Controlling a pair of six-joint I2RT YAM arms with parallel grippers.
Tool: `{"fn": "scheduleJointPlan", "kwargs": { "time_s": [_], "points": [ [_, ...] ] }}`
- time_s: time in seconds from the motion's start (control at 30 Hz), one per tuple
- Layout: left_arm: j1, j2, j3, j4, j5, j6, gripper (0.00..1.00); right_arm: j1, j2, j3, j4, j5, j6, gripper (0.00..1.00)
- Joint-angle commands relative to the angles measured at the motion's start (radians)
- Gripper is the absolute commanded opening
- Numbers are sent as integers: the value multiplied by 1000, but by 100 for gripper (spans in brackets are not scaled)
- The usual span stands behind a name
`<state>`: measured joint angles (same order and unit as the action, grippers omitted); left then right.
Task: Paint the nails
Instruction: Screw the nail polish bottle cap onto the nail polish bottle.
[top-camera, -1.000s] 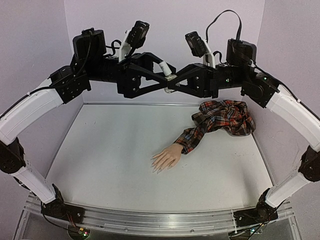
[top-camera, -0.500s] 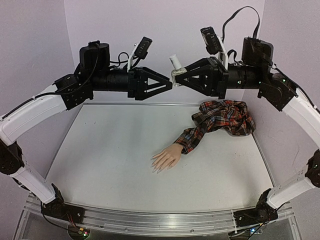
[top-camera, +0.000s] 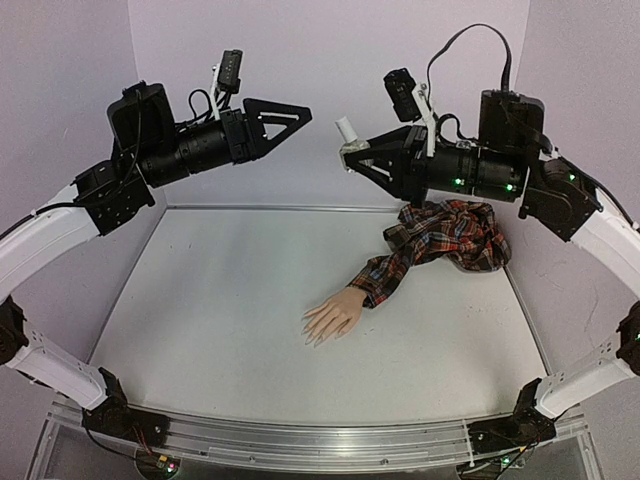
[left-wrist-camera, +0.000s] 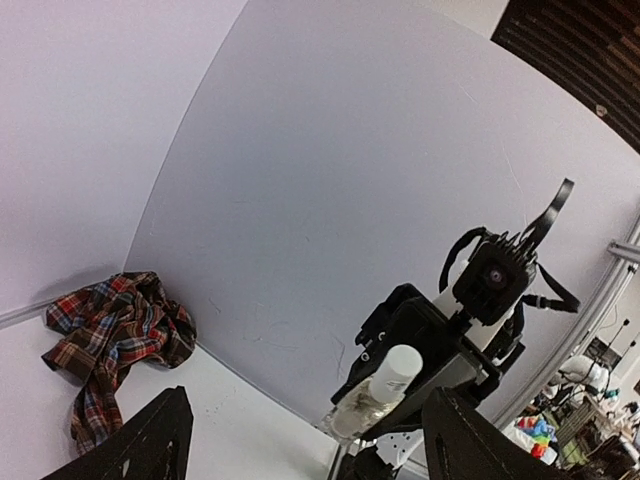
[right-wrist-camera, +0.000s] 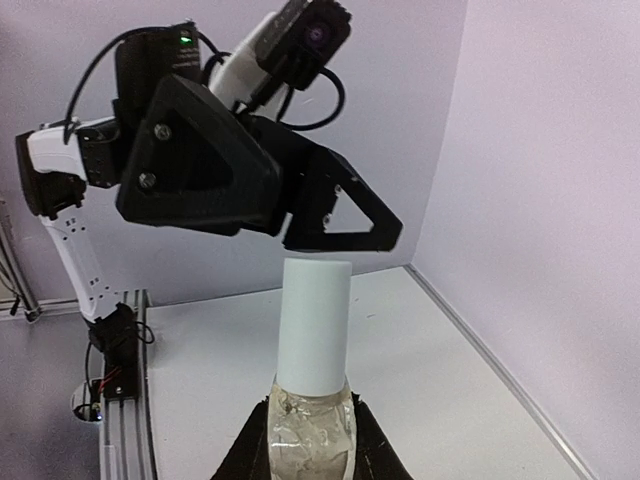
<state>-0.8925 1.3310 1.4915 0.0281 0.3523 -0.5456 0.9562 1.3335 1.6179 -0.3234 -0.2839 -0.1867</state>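
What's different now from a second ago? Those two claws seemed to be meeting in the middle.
The left gripper has pulled away from the middle, up and to the left, its jaws open and empty. The right gripper has barely shifted and keeps its hold on the small clear bottle, white cap on. The mannequin hand and plaid sleeve lie where they were.

High rear overview, wrist views share bottle (right-wrist-camera: 313, 330)

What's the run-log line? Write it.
left hand open | right hand shut on small clear white-capped bottle | skin-coloured mannequin hand on white table
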Motion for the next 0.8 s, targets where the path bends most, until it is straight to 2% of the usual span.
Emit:
{"fn": "scheduleJointPlan", "kwargs": {
  "time_s": [0.0, 0.2, 0.43, 0.63, 0.77],
  "points": [
    [3, 24, 38, 77, -52, -80, 80, 8, 35, 52, 30, 201, -23, 0],
    [-5, 51, 29, 147, -85, -91, 75, 16, 89, 108, 8, 272, -24, 0],
    [-10, 143, 137, 90, -85, -102, 66, 27, 116, 131, -4, 315, -46, 0],
    [-13, 160, 156, 81, -85, -103, 56, 28, 115, 128, -8, 329, -57, 0],
    [-20, 169, 166, 77, -77, -107, 53, 28, 117, 132, -8, 337, -59, 0]
  ]
}}
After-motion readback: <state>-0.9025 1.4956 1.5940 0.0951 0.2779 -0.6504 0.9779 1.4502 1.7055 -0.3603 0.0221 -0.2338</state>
